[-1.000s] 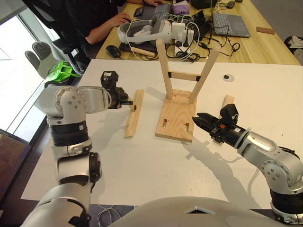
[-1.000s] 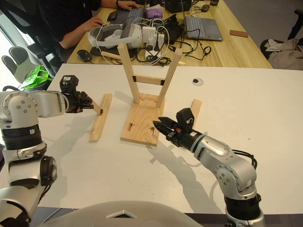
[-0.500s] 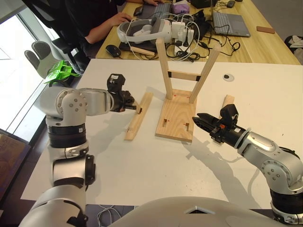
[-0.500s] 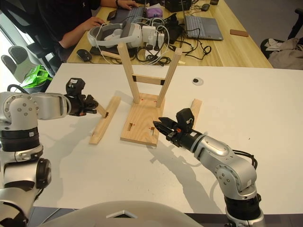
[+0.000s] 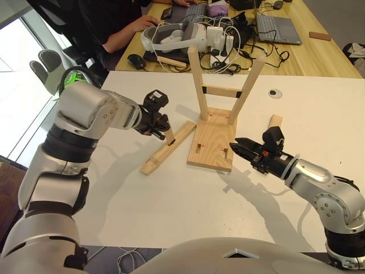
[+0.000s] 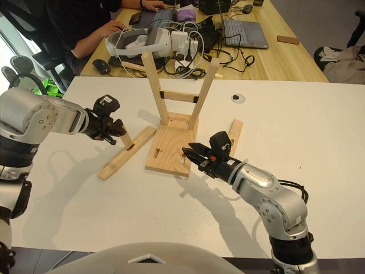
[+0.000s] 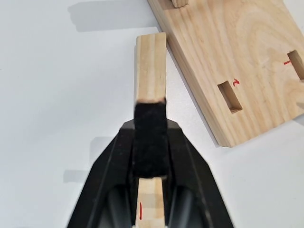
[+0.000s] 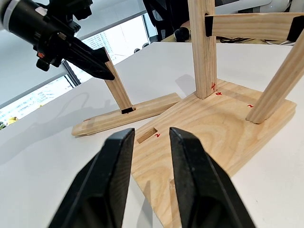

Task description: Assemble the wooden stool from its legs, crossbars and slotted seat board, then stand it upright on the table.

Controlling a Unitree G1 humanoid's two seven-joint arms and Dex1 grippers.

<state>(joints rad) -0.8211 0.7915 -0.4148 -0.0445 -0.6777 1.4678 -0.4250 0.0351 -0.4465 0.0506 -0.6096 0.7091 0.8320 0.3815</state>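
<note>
The slotted seat board (image 5: 212,142) lies flat mid-table with two legs (image 5: 196,80) standing in it, joined by a crossbar (image 5: 219,91). A loose leg (image 5: 165,149) lies left of the board, its far end close to the board's edge. A short crossbar (image 8: 116,88) stands tilted in that leg's slot, and my left gripper (image 5: 164,129) is shut on its black-wrapped top (image 7: 150,137). My right gripper (image 5: 238,149) hovers open just off the board's near right corner, nothing between its fingers (image 8: 116,156). Another loose leg (image 5: 275,121) lies behind my right wrist.
A small round disc (image 5: 275,92) sits on the white table at the back right. Behind the table a wooden desk (image 5: 319,57) holds a headset, cables, a mouse and a laptop, with a person seated there. The near table surface is bare.
My left gripper has moved right with the crossbar, swinging the loose leg so its far end points at the seat board. My right gripper edged slightly toward the board.
</note>
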